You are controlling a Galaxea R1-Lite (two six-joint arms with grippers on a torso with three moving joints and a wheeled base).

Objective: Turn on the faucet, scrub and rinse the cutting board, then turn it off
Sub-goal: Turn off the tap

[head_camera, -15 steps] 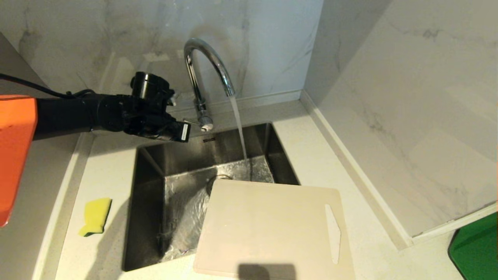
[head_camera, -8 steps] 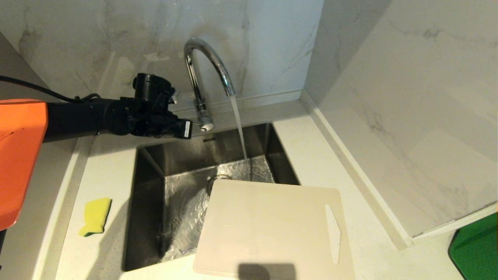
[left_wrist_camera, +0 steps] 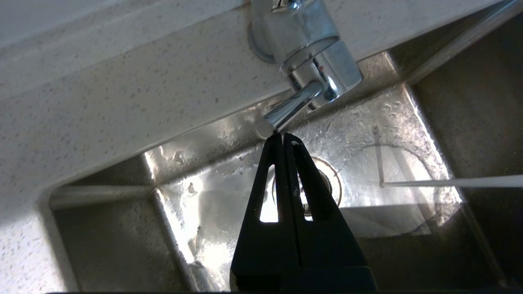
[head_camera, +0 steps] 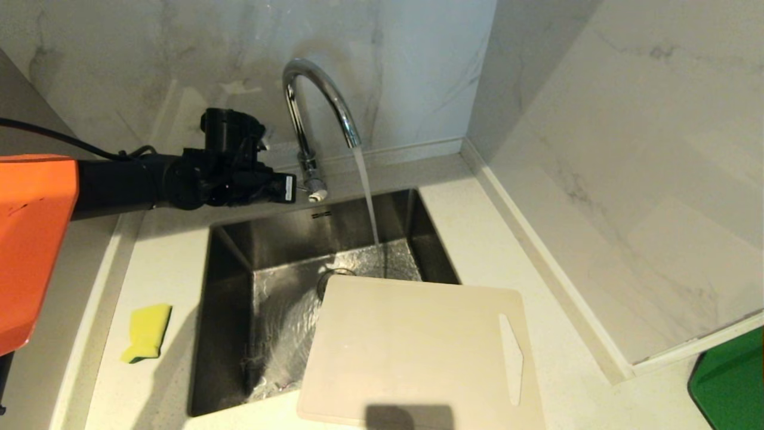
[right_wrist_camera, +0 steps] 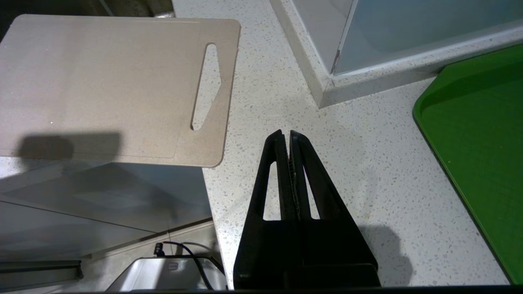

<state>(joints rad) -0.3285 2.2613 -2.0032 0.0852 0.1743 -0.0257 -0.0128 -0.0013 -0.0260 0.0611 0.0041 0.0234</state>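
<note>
The chrome faucet (head_camera: 296, 119) runs a stream of water (head_camera: 367, 197) into the steel sink (head_camera: 233, 280). My left gripper (head_camera: 290, 187) slants down at the faucet's base, shut with nothing held. In the left wrist view its tips (left_wrist_camera: 283, 136) meet the end of the thin lever (left_wrist_camera: 291, 108). The cream cutting board (head_camera: 412, 352) lies flat over the sink's front right corner and the counter, slot handle to the right. My right gripper (right_wrist_camera: 286, 134) hangs shut above the counter, beside the cutting board (right_wrist_camera: 110, 85).
A yellow-and-green sponge (head_camera: 146, 339) lies on the counter left of the sink. A green tray (right_wrist_camera: 478, 134) sits at the far right. Marble walls close the back and right side. The drain (left_wrist_camera: 327, 183) shows below the left gripper.
The left gripper has lifted a little and turned slightly, its tips moving right toward the faucet's lever. Water keeps running; board and sponge have not moved.
</note>
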